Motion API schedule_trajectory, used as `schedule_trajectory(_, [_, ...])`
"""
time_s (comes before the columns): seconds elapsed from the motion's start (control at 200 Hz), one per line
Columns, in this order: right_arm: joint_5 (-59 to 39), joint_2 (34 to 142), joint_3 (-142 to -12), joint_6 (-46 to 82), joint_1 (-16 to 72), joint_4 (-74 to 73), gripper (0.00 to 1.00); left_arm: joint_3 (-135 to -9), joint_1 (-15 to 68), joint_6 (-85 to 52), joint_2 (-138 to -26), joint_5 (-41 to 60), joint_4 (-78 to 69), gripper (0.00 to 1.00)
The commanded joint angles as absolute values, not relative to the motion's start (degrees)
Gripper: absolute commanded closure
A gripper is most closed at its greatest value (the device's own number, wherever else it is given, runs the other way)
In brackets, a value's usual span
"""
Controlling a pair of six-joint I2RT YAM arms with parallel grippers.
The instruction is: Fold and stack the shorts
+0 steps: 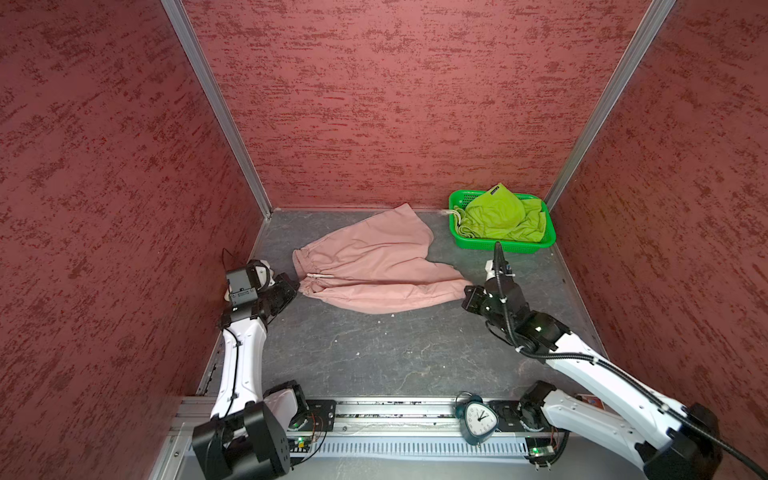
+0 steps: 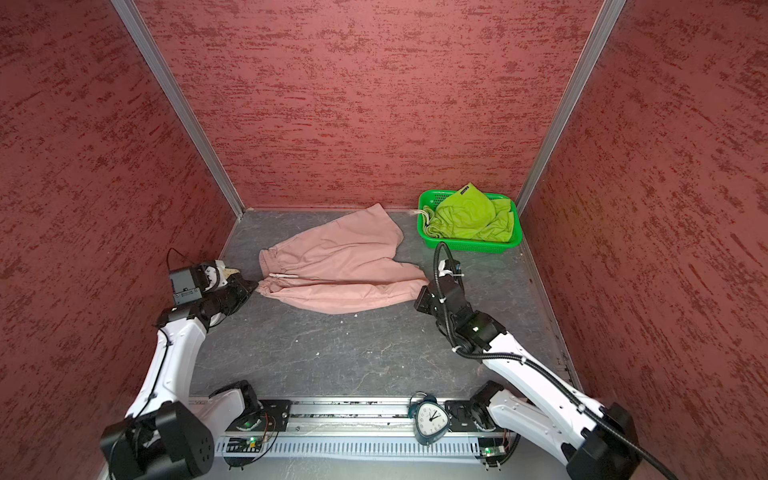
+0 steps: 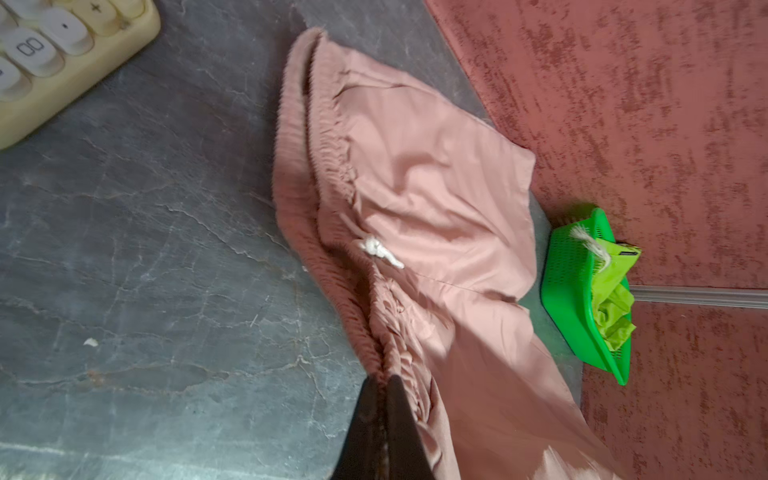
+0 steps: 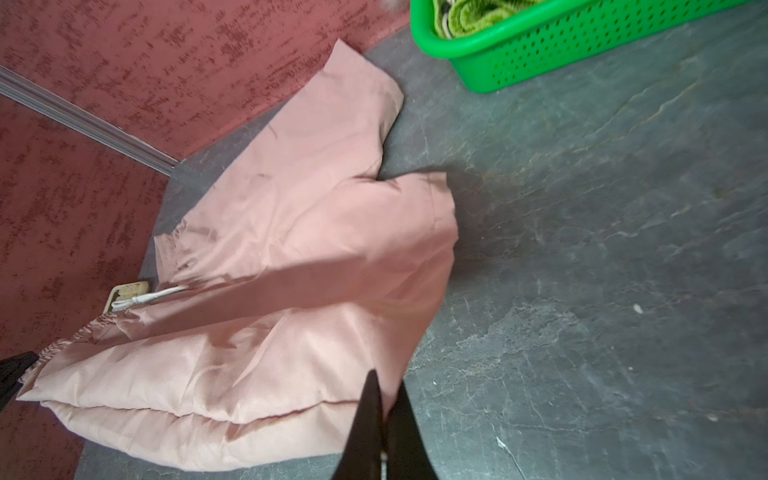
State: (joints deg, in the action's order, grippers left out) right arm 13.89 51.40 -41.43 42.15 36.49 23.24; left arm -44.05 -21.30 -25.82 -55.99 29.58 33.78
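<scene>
The pink shorts (image 1: 374,266) lie partly on the worktop (image 1: 374,353), left gripper (image 1: 296,286) clamped on the waistband (image 3: 332,266), right gripper (image 4: 386,390) clamped on a leg hem (image 4: 432,316). The green shorts (image 1: 498,216) sit bunched in the basket (image 1: 507,246).

- Left arm (image 1: 240,357) rises from its base, elbow bent, wrist raised, pointing inward.
- Left gripper (image 3: 384,380): jaws pressed together, pinching the waistband corner of the pink shorts (image 3: 436,187).
- Right arm (image 1: 590,370) reaches forward and inward, wrist tilted down.
- Right gripper (image 4: 384,399): jaws closed on a leg hem of the same shorts.
- The two grippers are raised over the worktop, well apart, tips facing each other.
</scene>
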Motion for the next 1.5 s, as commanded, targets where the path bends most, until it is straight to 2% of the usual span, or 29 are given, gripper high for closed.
schedule_trajectory(0.0, [19.45, 47.10, -45.09, 39.71, 37.54, 32.06, 1.00, -46.58, -21.18, -23.28, -52.24, 30.20, 45.01, 1.00])
schedule_trajectory(0.2, [23.35, 46.72, -53.48, 34.66, 37.88, 39.18, 1.00, -48.56, -21.36, -22.76, -45.05, 32.16, 52.94, 1.00])
schedule_trajectory(0.481, [24.50, 60.02, -63.48, 24.42, 37.09, 34.48, 1.00, -49.66, -21.45, -25.27, -42.32, 36.88, 57.86, 1.00])
schedule_trajectory(0.646, [15.85, 72.53, -73.21, 16.55, 29.75, 30.53, 1.00, -48.79, -22.66, -25.94, -45.56, 40.51, 58.15, 1.00])
schedule_trajectory(0.761, [14.34, 76.88, -78.10, 13.76, 28.37, 28.27, 1.00, -50.98, -23.90, -24.81, -47.34, 40.51, 60.06, 1.00])
schedule_trajectory(0.947, [13.53, 69.06, -73.00, 12.23, 28.34, 24.60, 1.00, -56.34, -23.60, -24.17, -46.94, 40.78, 63.21, 1.00])
schedule_trajectory(1.267, [16.30, 51.07, -70.46, 14.69, 28.56, 36.32, 1.00, -55.99, -16.30, -26.95, -40.97, 40.69, 65.86, 1.00])
schedule_trajectory(1.383, [15.12, 50.36, -71.23, 15.60, 28.54, 39.88, 1.00, -56.76, -12.12, -27.36, -38.60, 37.02, 68.41, 1.00])
schedule_trajectory(1.498, [13.10, 53.55, -71.22, 15.86, 28.56, 40.63, 1.00, -55.66, -11.38, -26.76, -37.19, 35.11, 70.73, 1.00])
